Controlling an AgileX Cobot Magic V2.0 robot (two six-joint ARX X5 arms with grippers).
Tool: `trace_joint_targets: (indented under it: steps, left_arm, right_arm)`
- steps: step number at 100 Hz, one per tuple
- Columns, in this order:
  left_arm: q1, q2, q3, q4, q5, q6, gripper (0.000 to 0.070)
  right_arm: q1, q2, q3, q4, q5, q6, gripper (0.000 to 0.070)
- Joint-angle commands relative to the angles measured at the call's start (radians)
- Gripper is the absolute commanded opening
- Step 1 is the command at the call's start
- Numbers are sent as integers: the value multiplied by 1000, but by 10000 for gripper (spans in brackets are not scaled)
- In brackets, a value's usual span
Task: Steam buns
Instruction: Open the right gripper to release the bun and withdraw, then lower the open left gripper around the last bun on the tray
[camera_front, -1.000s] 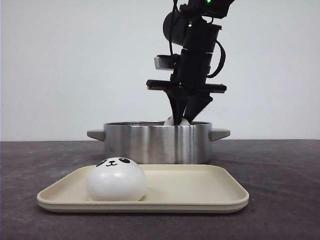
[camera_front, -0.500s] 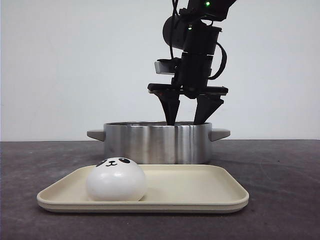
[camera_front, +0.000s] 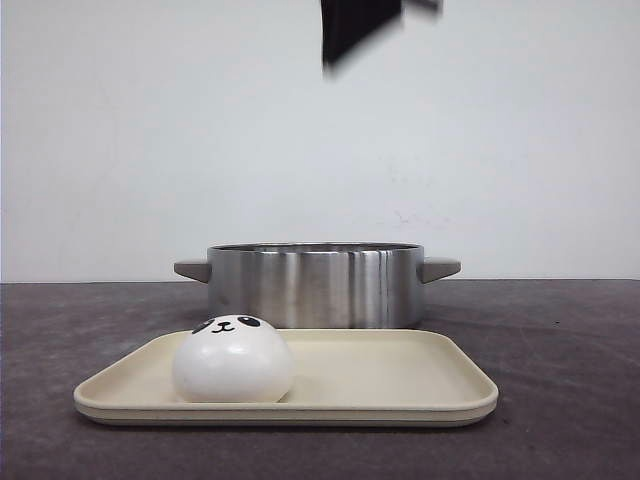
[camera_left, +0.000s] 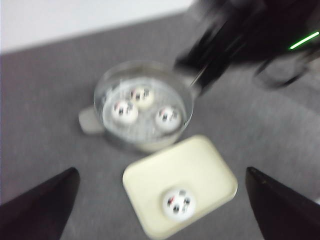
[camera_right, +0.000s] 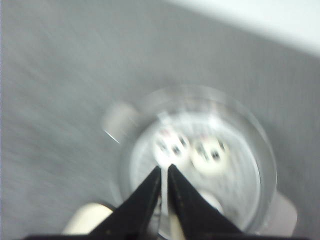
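The steel pot (camera_left: 142, 107) held three buns (camera_left: 125, 111); the tray (camera_front: 400, 375) held one bun (camera_front: 232, 360). Left gripper (camera_left: 160, 200) wide; right gripper (camera_right: 164, 176) nearly closed, empty.

A glossy white dome-shaped bun with a black panda face (camera_front: 233, 359) sits on the left part of a shallow cream rectangular plastic tray (camera_front: 400, 380), which rests on a dark grey tabletop (camera_front: 560, 340). Just behind the tray stands a round brushed stainless-steel pot with two grey side handles (camera_front: 315, 285). A blurred black arm part (camera_front: 355, 25) shows at the top edge, well above the pot.
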Motion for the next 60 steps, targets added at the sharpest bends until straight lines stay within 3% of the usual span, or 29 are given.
trace_joint_targets:
  steps: [1,37,60]
  left_arm:
    - [-8,-17,-80,43,7,2,677]
    - [-20,-91,-619,359,144,-135,677]
    - [-47,-78,-867,466,156,-183,678]
  right_arm:
    - [29,-63,27,3,1,-11,6]
    - [96,-362,27,1,5,-15,6]
    - [96,-432,27,-61,19,-14,6]
